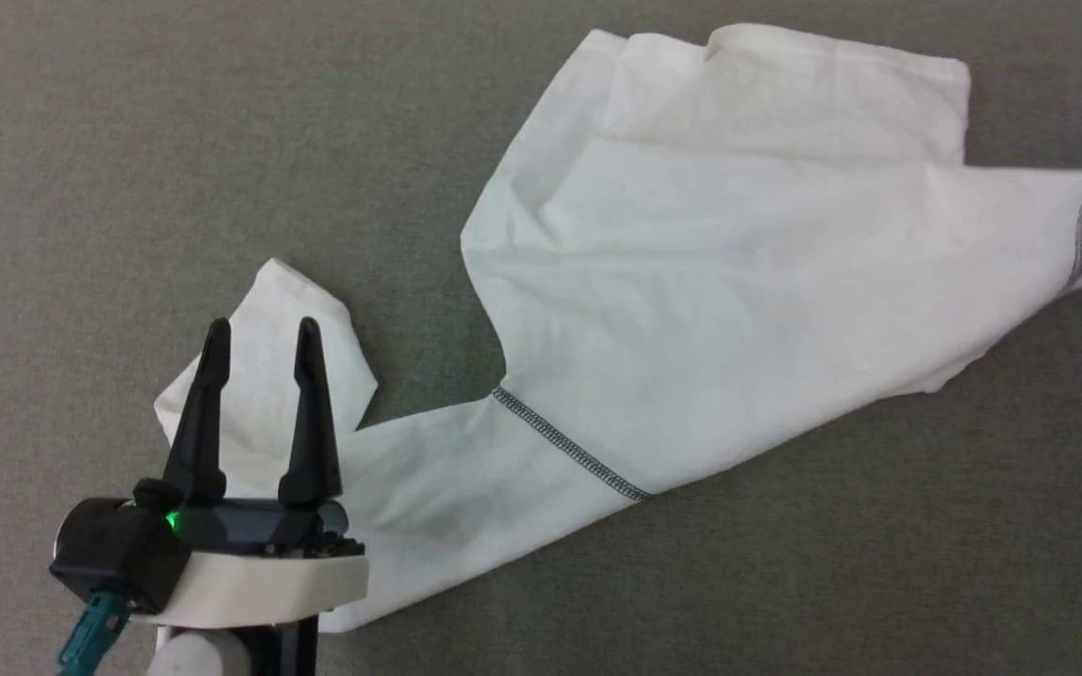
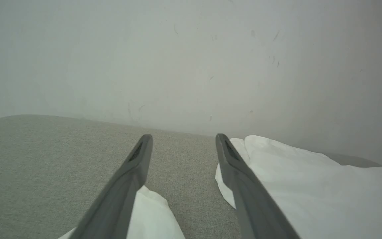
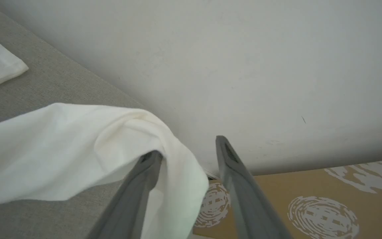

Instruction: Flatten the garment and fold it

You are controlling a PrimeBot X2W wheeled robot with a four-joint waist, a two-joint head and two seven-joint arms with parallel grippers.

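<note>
The white garment (image 1: 738, 282) lies crumpled on the grey fabric surface, its body toward the upper right. One sleeve with a dark grey seam (image 1: 569, 446) runs down to the lower left, where its end is folded back. My left gripper (image 1: 261, 329) hovers over that sleeve end, open, with nothing between its fingers; in the left wrist view the gripper (image 2: 183, 137) straddles bare surface with white cloth (image 2: 310, 186) on either side. The other sleeve leaves the head view at the right edge. My right gripper (image 3: 187, 146) has its jaws apart, and a lifted fold of the garment (image 3: 61, 149) drapes over its left finger (image 3: 134, 186).
The grey surface (image 1: 128, 141) extends well around the garment on the left and the bottom. A pale wall (image 2: 177, 66) stands right behind its far edge. Past the surface's end, a brown patterned board (image 3: 343, 199) lies lower down.
</note>
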